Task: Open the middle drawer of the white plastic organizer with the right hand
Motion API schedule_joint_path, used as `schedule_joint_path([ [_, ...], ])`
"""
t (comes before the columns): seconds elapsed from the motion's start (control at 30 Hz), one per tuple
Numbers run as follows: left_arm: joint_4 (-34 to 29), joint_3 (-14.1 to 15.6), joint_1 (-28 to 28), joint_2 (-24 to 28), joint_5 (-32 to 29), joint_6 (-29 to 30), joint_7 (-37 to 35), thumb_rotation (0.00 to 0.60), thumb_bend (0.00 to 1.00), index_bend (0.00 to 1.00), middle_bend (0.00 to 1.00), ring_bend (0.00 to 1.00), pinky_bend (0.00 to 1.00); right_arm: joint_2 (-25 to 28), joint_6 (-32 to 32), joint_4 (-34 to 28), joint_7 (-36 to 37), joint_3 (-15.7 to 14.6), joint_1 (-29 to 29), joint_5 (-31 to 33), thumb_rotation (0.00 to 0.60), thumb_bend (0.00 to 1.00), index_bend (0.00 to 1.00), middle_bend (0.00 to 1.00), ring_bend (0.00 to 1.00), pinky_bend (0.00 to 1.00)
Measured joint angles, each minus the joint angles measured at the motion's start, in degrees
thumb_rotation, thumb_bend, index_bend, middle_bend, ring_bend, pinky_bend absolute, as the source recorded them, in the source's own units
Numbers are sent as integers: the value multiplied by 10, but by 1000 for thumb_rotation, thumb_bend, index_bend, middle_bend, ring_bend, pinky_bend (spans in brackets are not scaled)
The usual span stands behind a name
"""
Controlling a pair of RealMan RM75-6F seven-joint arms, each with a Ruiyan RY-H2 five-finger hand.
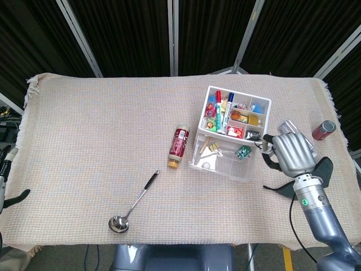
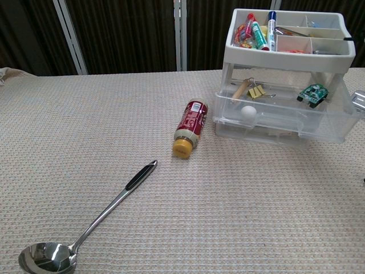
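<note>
Covering the worktop (image 1: 101, 118) is a beige woven cloth, and the white plastic organizer (image 1: 236, 105) sits right of centre on it, top tray full of markers and small bits. Its clear middle drawer (image 2: 283, 117) stands pulled out toward the robot, so the task looks about done. The drawer's long axis runs side to side; it slides front to back, front wall facing the near worktop edge. Judging by the thin clear plastic and small contents, it is light, rigid, smooth and a bit slippery; best hold is the front lip near the middle, so it doesn't skew. The right hand (image 1: 292, 155) is just right of the organizer, apart from it, fingers nearly closed, holding a small black cable. The left hand is barely visible at the far left edge; it is wide open and empty. A steel ladle with black handle (image 1: 134, 202) lies near the front, and a red bottle with yellow cap (image 1: 178, 146) lies just left of the organizer.
</note>
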Motion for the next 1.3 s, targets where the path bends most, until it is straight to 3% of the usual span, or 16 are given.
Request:
schedule_joint_path([
  [0.33,-4,2,3,1,5,5,4,600,70,0,0,0,0,-19,-32,105,78,-20,-43,-1,600,331,621,1000,1000,631],
  [0.7,-4,2,3,1,5,4,3,600,70,0,0,0,0,-68,-52,171,112,-37,-72,-19,600,312,606,1000,1000,631],
  [0.9,-4,2,3,0,6,4,3,600,70,0,0,0,0,-95,-56,206,142,-39,-87,-40,600,240,520,998,974,629],
  [1.1,-3,2,3,0,5,3,1,600,70,0,0,0,0,-103,-44,216,164,-34,-101,-64,600,185,456,926,896,582],
  [1.2,-3,2,3,0,7,3,1,600,70,0,0,0,0,-104,-31,218,173,-32,-110,-79,600,173,426,861,844,499],
  [1.3,-3,2,3,0,8,4,-1,600,70,0,0,0,0,-103,-17,218,181,-30,-120,-92,600,171,396,736,748,397],
])
